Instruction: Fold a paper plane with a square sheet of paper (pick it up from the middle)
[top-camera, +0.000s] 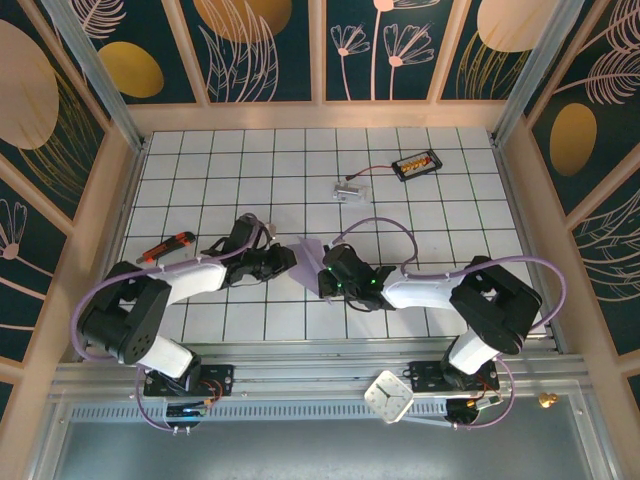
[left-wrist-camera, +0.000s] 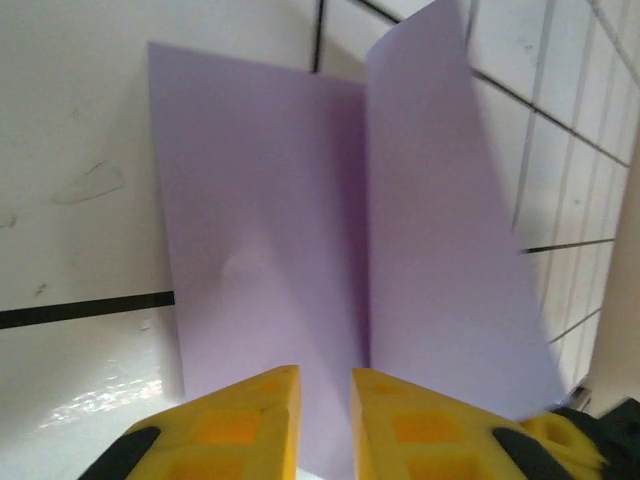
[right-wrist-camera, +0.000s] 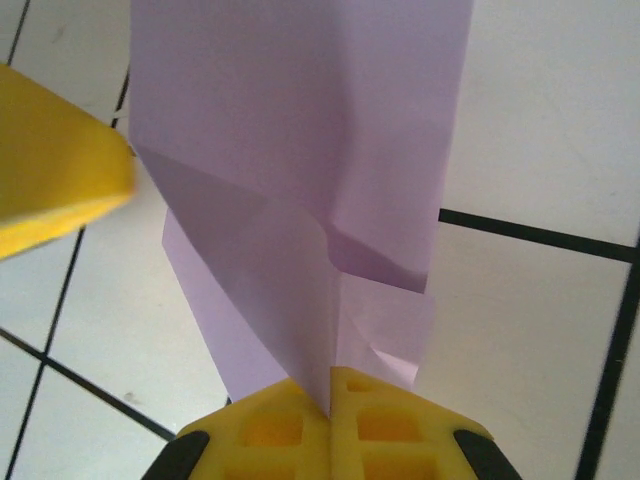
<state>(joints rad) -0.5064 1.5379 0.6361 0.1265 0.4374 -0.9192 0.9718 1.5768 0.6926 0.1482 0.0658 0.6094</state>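
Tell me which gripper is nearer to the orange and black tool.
Left. The left gripper is right of the tool; the right gripper, shut on the paper, is farther right.

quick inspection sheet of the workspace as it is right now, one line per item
surface: white tiled table, black grid lines, no spills seen
job's things: lavender sheet of paper, creased down the middle, partly folded, standing in a V between the two grippers
clutter: red-and-black tool at the left; clear plastic piece with a wire toward a black holder at the far side; white clock-like square on the near rail
grippers: right gripper shut on the paper's edge; left gripper at the paper with a narrow gap, grip unclear
cables: lavender cables loop along both arms
surroundings: dark floral wall panels in a wooden frame
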